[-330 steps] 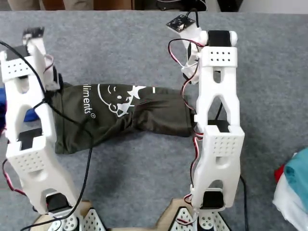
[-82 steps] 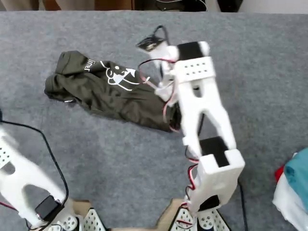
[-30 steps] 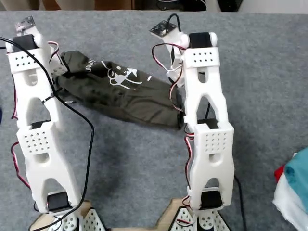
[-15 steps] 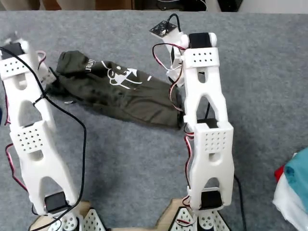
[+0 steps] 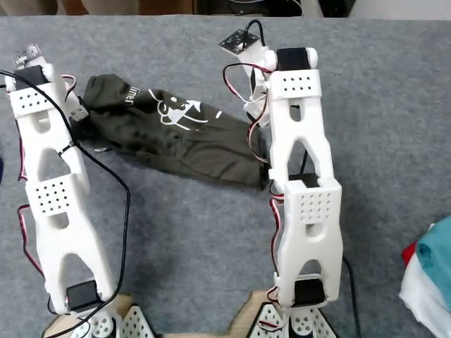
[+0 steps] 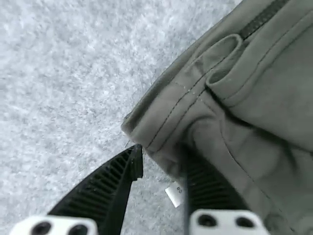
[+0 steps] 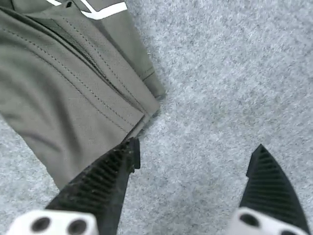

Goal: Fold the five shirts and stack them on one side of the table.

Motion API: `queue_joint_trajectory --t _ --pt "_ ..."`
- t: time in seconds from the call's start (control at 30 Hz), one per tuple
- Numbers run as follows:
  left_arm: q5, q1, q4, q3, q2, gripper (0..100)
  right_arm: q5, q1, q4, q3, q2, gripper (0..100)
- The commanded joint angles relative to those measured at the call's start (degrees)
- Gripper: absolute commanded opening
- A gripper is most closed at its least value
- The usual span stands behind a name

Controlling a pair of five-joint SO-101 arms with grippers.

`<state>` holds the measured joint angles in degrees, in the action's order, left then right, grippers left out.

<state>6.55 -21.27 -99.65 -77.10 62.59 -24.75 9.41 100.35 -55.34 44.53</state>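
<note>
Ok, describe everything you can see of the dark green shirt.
The dark green shirt lies roughly folded into a long rumpled bundle, slanting across the grey felt-like table between the two arms. It looks like soft cotton with stitched hems, a white cartoon print facing up and a small white tag by one corner. The left gripper straddles that corner; the open right gripper sits at the opposite end's hem.
</note>
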Motion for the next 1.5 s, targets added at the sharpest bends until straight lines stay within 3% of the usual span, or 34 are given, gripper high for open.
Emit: queue_joint_trajectory --t 0.0,0.47,0.6,0.83,1.07,1.27,1.47 --pt "0.09 0.44 0.62 -3.96 0.22 3 -0.53 -0.84 -0.79 -3.30 -0.22 35.3" --pt "0.44 0.53 0.26 -8.88 4.26 2 -0.09 -0.75 -0.79 -3.30 -0.22 35.3" --pt "1.67 0.53 -1.23 -14.33 2.24 2 0.00 2.51 1.49 -3.30 -0.48 35.3" --pt "3.43 3.52 -1.23 -15.03 -9.10 2 7.47 3.82 -4.13 -3.30 4.79 35.3" --pt "5.45 11.34 -1.14 -12.66 -24.92 2 8.00 3.47 -3.78 -6.37 9.54 35.3" --pt "4.04 19.25 -0.97 -14.33 -42.95 2 8.09 -2.51 1.85 -21.32 9.45 35.3" --pt "-0.53 19.60 -1.05 -12.40 -55.78 2 12.92 -9.98 2.02 -29.32 6.02 35.3"
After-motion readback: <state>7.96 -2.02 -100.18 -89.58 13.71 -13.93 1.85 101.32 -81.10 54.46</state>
